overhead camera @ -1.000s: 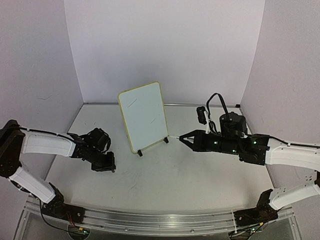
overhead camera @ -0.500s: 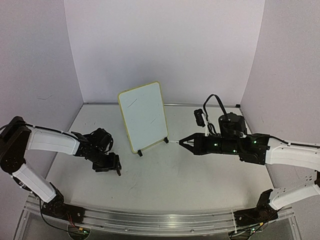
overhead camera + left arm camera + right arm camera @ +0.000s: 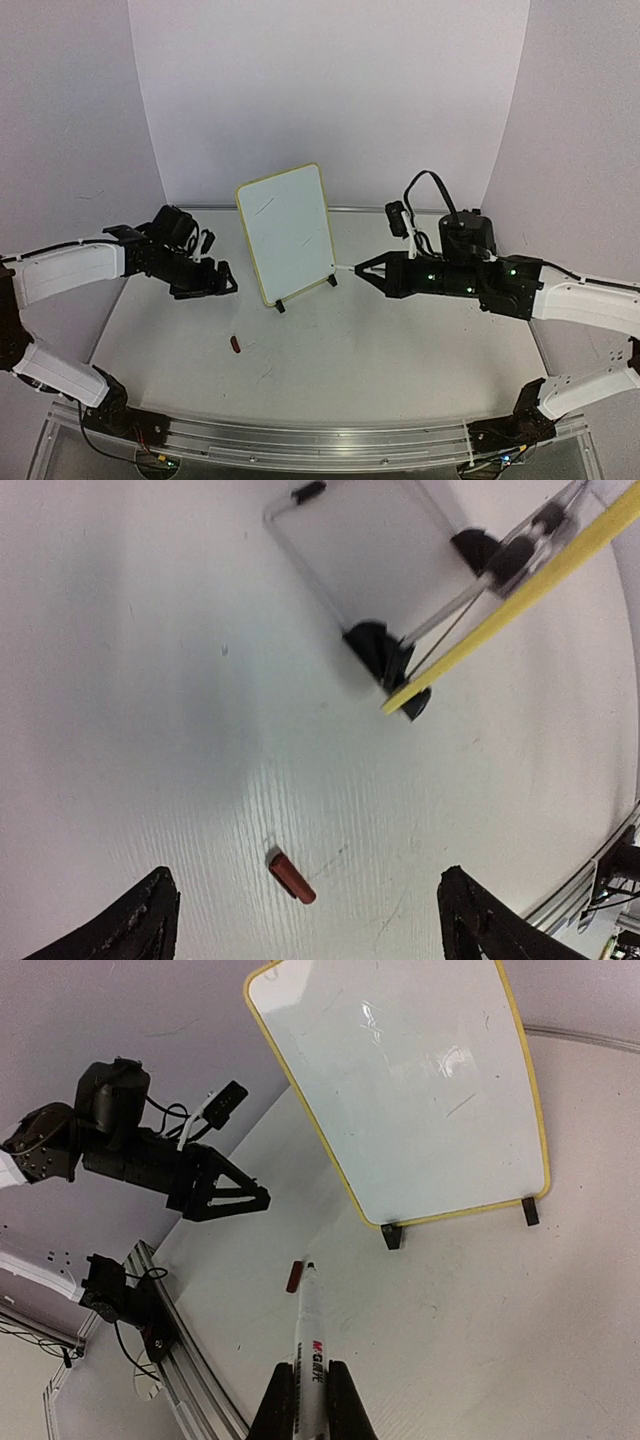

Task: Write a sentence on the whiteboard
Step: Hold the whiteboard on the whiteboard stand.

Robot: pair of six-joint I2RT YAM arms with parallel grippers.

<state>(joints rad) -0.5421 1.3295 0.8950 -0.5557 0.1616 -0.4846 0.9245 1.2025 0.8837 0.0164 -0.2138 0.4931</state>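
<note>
The whiteboard (image 3: 287, 230) stands tilted on small black feet at the back middle of the table, with a yellow frame (image 3: 520, 585). Its face (image 3: 410, 1100) carries only a few faint strokes, and no sentence shows. My right gripper (image 3: 366, 270) is shut on a white marker (image 3: 305, 1340), whose bare tip points left near the board's right foot. A small red cap (image 3: 236, 345) lies on the table. My left gripper (image 3: 224, 280) hangs open above and behind the cap (image 3: 291, 877), left of the board, with nothing between its fingers.
Pale walls close in the table at the back and both sides. A metal rail (image 3: 300, 440) runs along the near edge. The left arm's black gripper (image 3: 235, 1195) shows in the right wrist view, beyond the cap (image 3: 294, 1277).
My left gripper has opened and let go of the red cap, which now lies on the table. It then rose and drew back toward the board. The right gripper shifted only slightly.
</note>
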